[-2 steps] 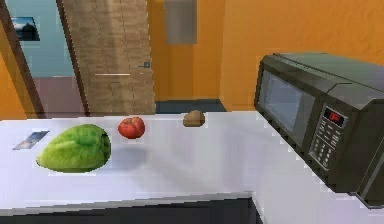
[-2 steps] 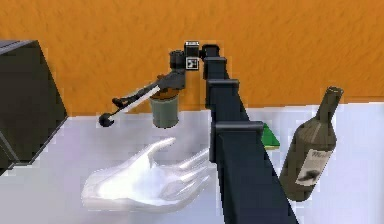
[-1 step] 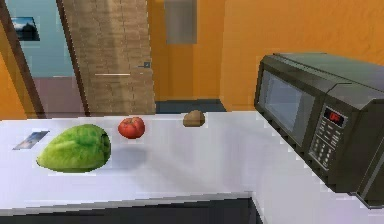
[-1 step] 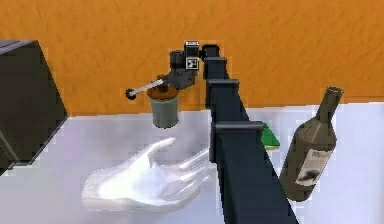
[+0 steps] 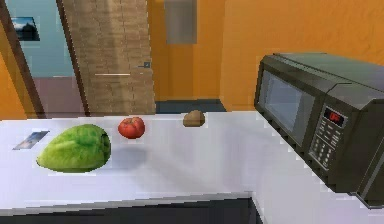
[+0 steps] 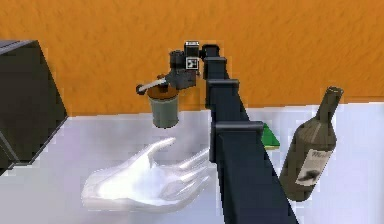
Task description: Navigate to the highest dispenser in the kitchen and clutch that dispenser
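**Arm side view.** You are looking along the arm (image 6: 243, 150), which is reaching out over the white countertop (image 6: 95, 140) toward the orange wall (image 6: 100, 40). The gripper (image 6: 152, 88) is pointing toward this view's left, and the dispenser (image 6: 164, 110), a small grey cylinder with a dark cap, is sitting directly under its fingers (image 6: 148, 88). The dispenser's lower end is overlapping the countertop's far strip, so you cannot tell whether it is hanging free or standing there. You also cannot tell how the jaws are set or whether they are holding anything. A clear glass piece (image 6: 150, 178) is lying on the countertop nearer the camera. A wine bottle (image 6: 312, 150) is standing at the arm's right, and a green item (image 6: 272, 133) is lying just beside the arm. A microwave (image 6: 25, 100) is showing at the left edge.

**Forward view.** You are facing the same countertop. A lettuce (image 5: 75, 147), a tomato (image 5: 131, 127) and a potato (image 5: 194, 119) are lying in a loose row from left to right. A wooden door (image 5: 110, 55) is standing beyond them.
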{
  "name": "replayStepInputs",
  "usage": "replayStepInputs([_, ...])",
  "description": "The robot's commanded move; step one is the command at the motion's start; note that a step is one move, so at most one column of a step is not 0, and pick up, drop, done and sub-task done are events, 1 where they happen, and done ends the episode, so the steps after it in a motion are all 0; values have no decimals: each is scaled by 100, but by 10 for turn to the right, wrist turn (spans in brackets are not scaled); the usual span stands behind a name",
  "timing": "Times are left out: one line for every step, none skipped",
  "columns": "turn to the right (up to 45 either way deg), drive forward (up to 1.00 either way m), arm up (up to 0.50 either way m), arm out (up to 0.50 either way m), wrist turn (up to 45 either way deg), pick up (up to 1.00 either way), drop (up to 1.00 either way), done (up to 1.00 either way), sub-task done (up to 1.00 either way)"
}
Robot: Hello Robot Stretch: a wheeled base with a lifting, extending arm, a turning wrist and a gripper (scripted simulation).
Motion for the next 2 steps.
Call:
replayStepInputs([0, 0, 0, 0, 0, 100, 0, 0, 0])
replayStepInputs([0, 0, 0, 0, 0, 0, 0, 100, 0])
